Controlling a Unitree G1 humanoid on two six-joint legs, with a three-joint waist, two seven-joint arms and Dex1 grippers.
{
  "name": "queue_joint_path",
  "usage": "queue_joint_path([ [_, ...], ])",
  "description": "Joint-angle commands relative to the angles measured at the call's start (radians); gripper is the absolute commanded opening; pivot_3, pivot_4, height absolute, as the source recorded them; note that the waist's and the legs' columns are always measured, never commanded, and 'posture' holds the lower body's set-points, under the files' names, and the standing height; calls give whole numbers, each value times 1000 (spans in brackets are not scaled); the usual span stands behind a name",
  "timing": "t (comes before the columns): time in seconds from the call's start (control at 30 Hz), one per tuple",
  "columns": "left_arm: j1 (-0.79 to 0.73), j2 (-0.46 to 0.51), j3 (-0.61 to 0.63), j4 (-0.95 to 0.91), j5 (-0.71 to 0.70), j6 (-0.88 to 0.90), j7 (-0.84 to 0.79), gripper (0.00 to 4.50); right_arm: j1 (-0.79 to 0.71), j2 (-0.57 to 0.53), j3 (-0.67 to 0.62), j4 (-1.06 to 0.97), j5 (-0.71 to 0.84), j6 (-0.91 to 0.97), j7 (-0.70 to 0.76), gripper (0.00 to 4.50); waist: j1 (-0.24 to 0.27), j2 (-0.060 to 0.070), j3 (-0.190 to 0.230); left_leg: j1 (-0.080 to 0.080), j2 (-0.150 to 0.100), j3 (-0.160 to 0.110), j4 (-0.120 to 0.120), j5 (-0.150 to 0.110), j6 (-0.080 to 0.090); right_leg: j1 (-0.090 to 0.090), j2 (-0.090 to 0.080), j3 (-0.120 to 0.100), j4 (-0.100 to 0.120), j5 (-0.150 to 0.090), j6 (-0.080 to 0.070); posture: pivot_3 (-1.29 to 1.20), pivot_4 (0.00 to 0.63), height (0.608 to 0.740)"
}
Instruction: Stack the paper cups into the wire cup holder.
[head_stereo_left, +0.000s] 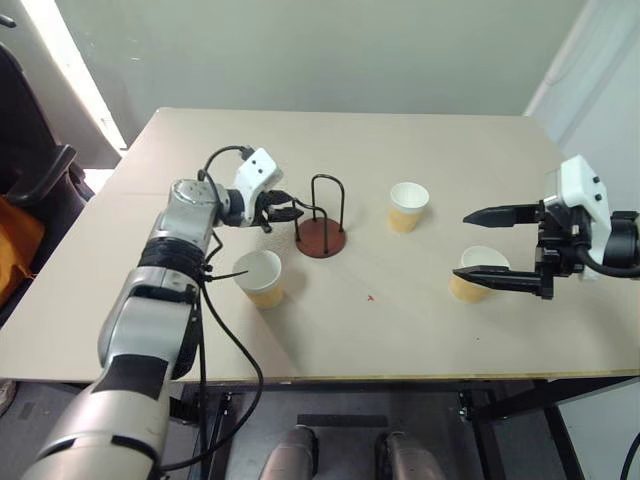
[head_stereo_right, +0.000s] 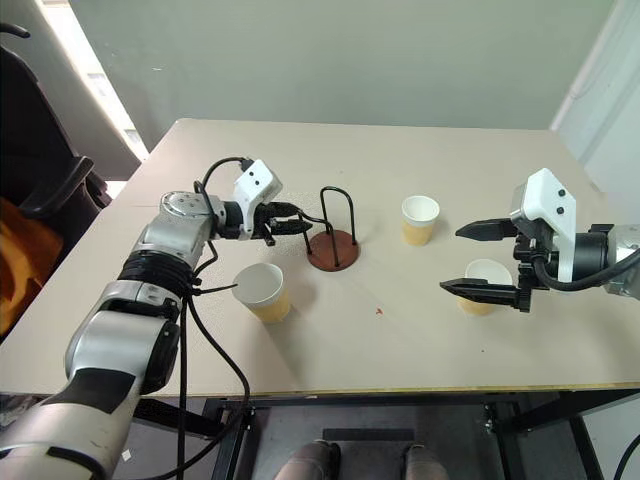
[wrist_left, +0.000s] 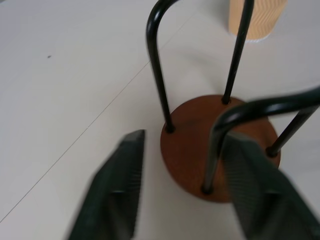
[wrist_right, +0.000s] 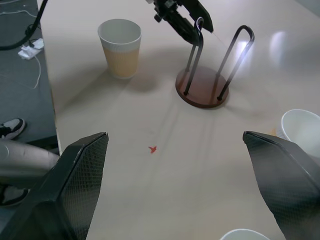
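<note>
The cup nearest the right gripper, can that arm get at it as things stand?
Probably yes. The right gripper is open, the cup stands upright right by its fingers, and nothing lies between them.

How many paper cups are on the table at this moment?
3. One paper cup stands near the table's front edge, beside the left arm. One stands to the right of the wire cup holder. One is by the right gripper. None looks hidden.

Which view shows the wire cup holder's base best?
The left wrist view: the wire cup holder sits close, wire feet visible on its disc. The eye views show it whole but small; the right wrist view shows it farther off.
</note>
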Motion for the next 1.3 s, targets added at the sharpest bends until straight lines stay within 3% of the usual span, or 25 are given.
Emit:
queue_joint_path([
  [0.03,-38,0,20,-2,3,-20,0,990,2,-19,-48,-29,16,-4,-20,4500,0,0,0,0,0,0,1,0,0,0,0,1,0,0,1,0,150,740],
  [0.13,-34,0,28,-28,-15,-12,-31,10,10,-25,-51,-33,20,-7,-21,4500,1,0,0,-1,0,1,5,-1,2,1,0,1,0,-1,2,0,150,740],
  [0.23,-25,10,45,-95,-55,8,-123,10,7,-35,-50,-20,20,-16,-15,4500,1,0,0,-2,0,2,10,-3,5,2,0,1,0,-1,3,0,150,740],
  [0.37,33,30,53,-379,-195,155,-342,10,7,-67,-38,-1,22,-39,41,4500,2,0,0,-5,-1,2,12,-4,6,1,0,1,-2,-1,5,0,150,740],
  [0.63,223,79,-70,-783,-293,304,-550,10,51,-143,35,40,-80,-128,122,4500,4,2,-1,-4,-1,3,14,-7,8,2,-2,2,-2,-2,6,0,150,740],
  [0.77,245,51,-116,-764,-240,227,-503,10,52,-136,54,31,-89,-136,121,4500,5,1,-1,-3,0,3,15,-12,18,2,-3,2,1,-1,5,0,150,740],
  [1.3,150,-122,-174,-471,-74,-41,-342,10,91,-138,45,-14,-72,-114,117,4500,6,2,-1,1,-1,3,15,-13,20,10,-3,1,-5,3,6,0,150,740],
])
